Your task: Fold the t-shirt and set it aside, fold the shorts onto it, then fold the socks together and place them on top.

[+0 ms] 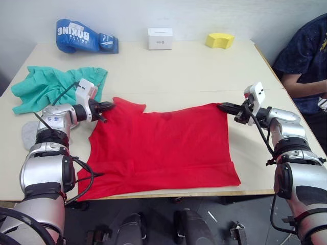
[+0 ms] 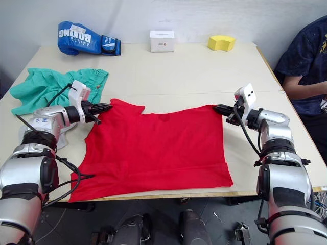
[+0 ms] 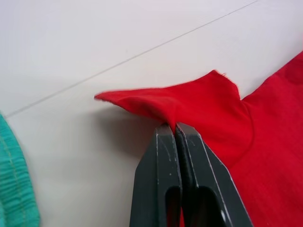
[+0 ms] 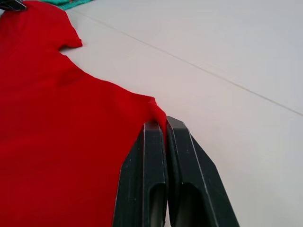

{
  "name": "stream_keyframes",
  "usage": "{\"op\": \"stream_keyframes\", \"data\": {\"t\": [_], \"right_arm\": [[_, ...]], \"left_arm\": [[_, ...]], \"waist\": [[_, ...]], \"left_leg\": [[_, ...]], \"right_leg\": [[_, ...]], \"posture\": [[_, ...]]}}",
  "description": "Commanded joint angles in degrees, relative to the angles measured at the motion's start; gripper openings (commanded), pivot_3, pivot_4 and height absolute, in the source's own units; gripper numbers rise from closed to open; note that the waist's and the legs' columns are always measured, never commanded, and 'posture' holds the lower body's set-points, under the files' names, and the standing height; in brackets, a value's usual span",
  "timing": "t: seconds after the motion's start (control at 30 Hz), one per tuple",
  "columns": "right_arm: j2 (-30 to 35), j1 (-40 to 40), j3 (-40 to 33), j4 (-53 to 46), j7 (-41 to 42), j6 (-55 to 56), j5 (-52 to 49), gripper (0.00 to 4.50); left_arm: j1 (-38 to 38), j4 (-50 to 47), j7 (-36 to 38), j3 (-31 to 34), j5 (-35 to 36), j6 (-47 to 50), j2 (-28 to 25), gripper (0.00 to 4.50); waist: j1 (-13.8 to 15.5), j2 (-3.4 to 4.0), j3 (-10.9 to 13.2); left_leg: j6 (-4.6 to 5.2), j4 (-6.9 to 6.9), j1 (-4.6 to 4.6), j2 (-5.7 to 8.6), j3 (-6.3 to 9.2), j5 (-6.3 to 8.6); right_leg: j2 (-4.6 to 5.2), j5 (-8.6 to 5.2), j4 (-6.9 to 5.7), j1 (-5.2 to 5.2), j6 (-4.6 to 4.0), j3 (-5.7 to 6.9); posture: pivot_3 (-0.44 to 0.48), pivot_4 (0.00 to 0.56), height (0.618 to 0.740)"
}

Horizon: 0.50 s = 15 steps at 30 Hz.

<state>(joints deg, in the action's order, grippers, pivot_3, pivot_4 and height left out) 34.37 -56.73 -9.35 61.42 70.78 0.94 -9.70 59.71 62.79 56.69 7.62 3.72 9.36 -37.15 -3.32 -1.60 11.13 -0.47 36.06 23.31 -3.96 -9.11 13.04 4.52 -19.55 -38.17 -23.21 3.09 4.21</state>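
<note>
The red t-shirt (image 1: 163,148) lies spread flat on the near half of the table. My left gripper (image 1: 110,106) is shut on its far left corner (image 3: 170,111), pinching a fold of red cloth. My right gripper (image 1: 223,106) is shut on the far right corner (image 4: 152,109). The teal shorts (image 1: 51,87) lie crumpled at the far left, just behind my left arm. A light grey sock (image 1: 28,135) shows partly at the left table edge, under my left forearm.
A blue boxing glove (image 1: 84,37), a white box (image 1: 160,38) and a yellow sponge (image 1: 220,40) stand along the table's (image 1: 194,71) far edge. A person in dark clothes (image 1: 306,56) sits at the right side. Bare tabletop lies between the t-shirt and those items.
</note>
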Motion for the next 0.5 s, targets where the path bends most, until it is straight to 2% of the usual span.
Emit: {"op": "stream_keyframes", "data": {"t": [0.03, 0.17, 0.33, 0.5], "right_arm": [[2.3, 2.4, -1.1, -5.3, 2.1, -1.7, -2.2, 0.0], [3.2, 7.6, -1.2, -12.0, 3.1, -5.0, -4.0, 0.0], [2.9, 14.5, -0.8, -19.1, 2.1, -6.9, -5.1, 0.0], [1.4, 20.1, 0.6, -23.0, -1.0, -4.4, -3.5, 0.0]], "left_arm": [[-2.7, -7.3, 2.7, 0.4, 1.8, 2.8, -3.0, 0.05], [-11.3, -20.5, 4.5, 2.3, 4.9, 9.8, -5.8, 0.05], [-23.2, -35.9, 2.9, 4.3, 8.4, 16.7, -7.6, 0.05], [-30.6, -43.9, -0.9, 5.8, 10.3, 20.0, -7.1, 0.05]], "waist": [[0.1, 0.0, 0.0], [0.0, 0.0, 0.0], [0.1, 0.0, 0.0], [0.2, 0.0, 0.0]], "left_leg": [[0.0, 0.01, 0.02, 0.0, -0.02, 0.0], [0.0, 0.03, 0.08, -0.01, -0.13, 0.0], [0.0, 0.07, 0.04, -0.08, -0.17, 0.0], [0.01, 0.09, 0.01, -0.08, -0.16, 0.0]], "right_leg": [[0.0, 0.0, -0.03, -0.05, 0.0, -0.02], [0.02, 0.0, -0.17, -0.21, 0.0, -0.2], [0.01, -0.01, -0.28, -0.22, -0.01, -0.73], [0.03, -0.01, -0.31, -0.21, -0.01, -0.79]], "posture": [[0.0, 0.15, 0.74], [0.0, 0.15, 0.74], [0.0, 0.15, 0.74], [0.0, 0.15, 0.74]]}}
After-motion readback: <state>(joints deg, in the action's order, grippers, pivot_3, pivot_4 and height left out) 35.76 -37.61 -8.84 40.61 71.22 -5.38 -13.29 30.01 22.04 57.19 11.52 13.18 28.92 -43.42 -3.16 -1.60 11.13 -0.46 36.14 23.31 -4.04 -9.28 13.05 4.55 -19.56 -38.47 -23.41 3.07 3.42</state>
